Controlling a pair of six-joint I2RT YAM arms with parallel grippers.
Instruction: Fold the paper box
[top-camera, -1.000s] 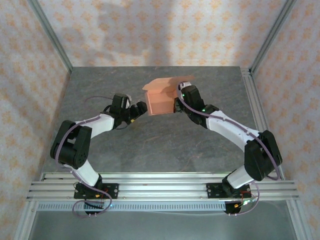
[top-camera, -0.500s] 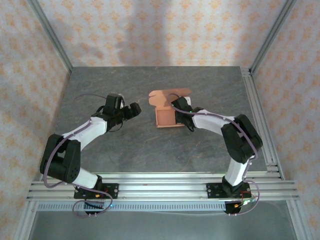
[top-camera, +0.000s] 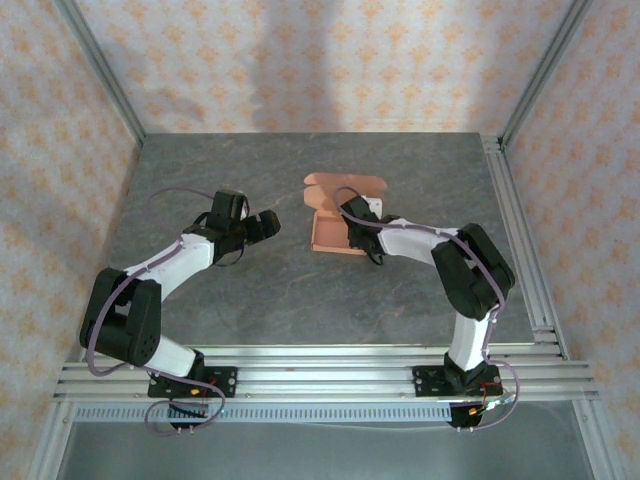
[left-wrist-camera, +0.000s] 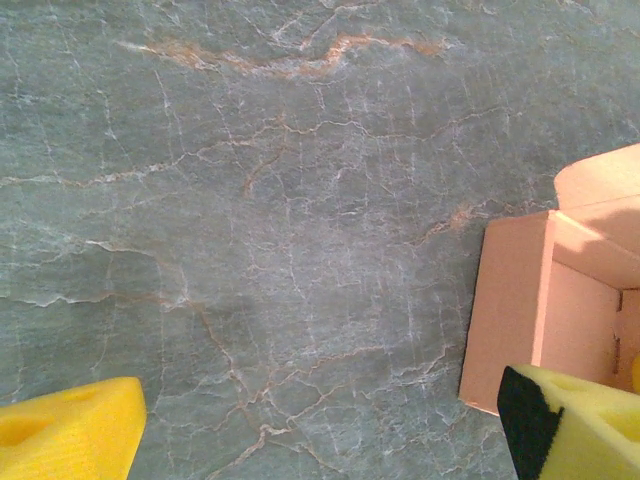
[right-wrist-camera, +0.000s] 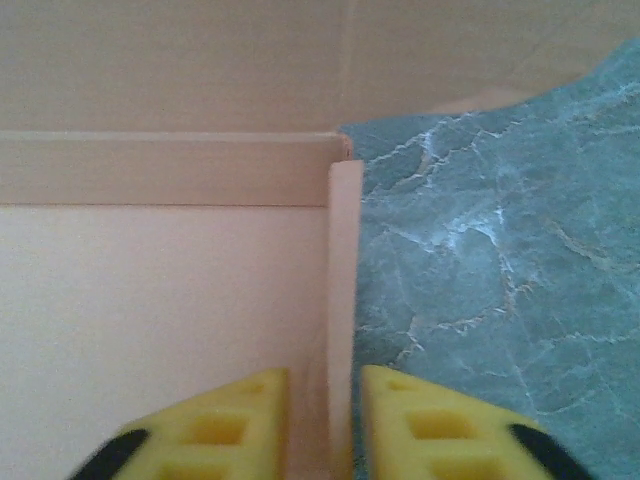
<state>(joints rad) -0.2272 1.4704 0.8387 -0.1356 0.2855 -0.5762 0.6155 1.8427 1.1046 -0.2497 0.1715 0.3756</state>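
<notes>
Two hands attend the paper box, which sits open-topped on the table close to its centre. The step in hand looks like squaring up the side walls before the lid is closed. The left hand hovers at the box's 9 o'clock, near it but apart, its yellow pads spread wide over bare stone and holding nothing. The right hand is at the 3 o'clock wall: one finger is inside the box, the other outside, with the thin wall between them. Whether they pinch it or merely flank it I cannot tell. Next, I judge, the lid flap, laid back at 12 o'clock, must be swung over and tucked in, which calls for one hand to steady the base. The box is salmon-orange thin card, shallow and rectangular, its walls upright and corners crisp
</notes>
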